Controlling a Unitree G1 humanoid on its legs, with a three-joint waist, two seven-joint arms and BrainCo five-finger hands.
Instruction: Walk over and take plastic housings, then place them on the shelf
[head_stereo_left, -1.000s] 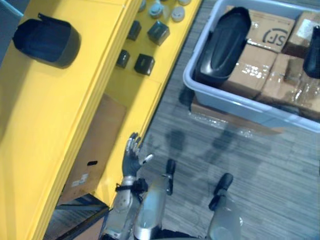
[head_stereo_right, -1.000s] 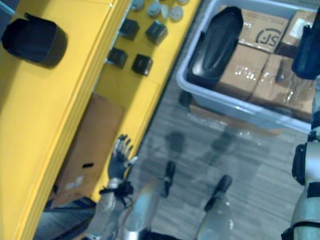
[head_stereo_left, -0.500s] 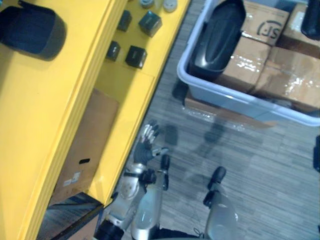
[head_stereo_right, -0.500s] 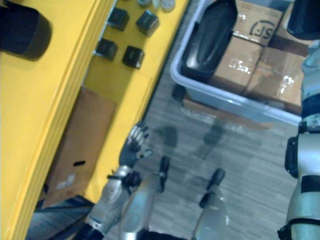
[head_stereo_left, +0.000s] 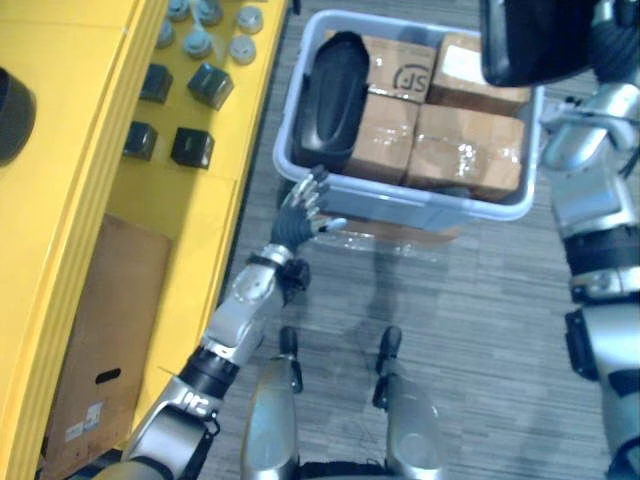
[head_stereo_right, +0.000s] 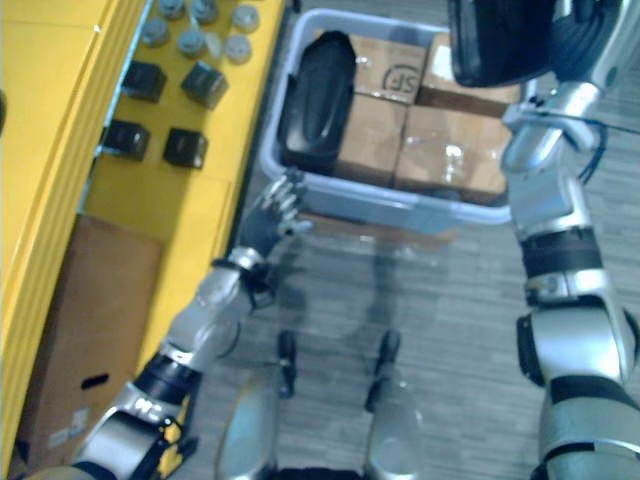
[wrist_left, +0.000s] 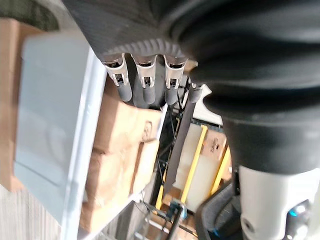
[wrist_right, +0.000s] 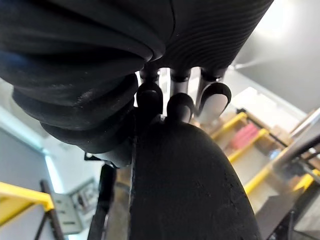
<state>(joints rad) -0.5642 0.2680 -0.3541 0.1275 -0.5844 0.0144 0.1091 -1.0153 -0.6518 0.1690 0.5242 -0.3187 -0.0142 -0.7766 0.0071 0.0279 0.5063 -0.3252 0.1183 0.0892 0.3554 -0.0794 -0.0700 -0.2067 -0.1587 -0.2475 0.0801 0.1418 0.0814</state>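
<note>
Item one: black housing (head_stereo_left: 522, 42), which my right hand (wrist_right: 179, 106) is gripping, fingers curling over its edge, above the grey bin (head_stereo_left: 400, 207).
Item two: second housing (head_stereo_left: 335, 88), lying in that bin on cardboard boxes (head_stereo_left: 465, 150).
My left hand (head_stereo_left: 298, 218) is hovering open-fingered just beside the bin's near wall.

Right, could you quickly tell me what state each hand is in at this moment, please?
Left hand: open, empty, by the grey bin.
Right hand: shut on a black plastic housing.

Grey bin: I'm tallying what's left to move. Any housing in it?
In: one black housing lies in the grey bin beside cardboard boxes; the right hand grips a second housing.
</note>
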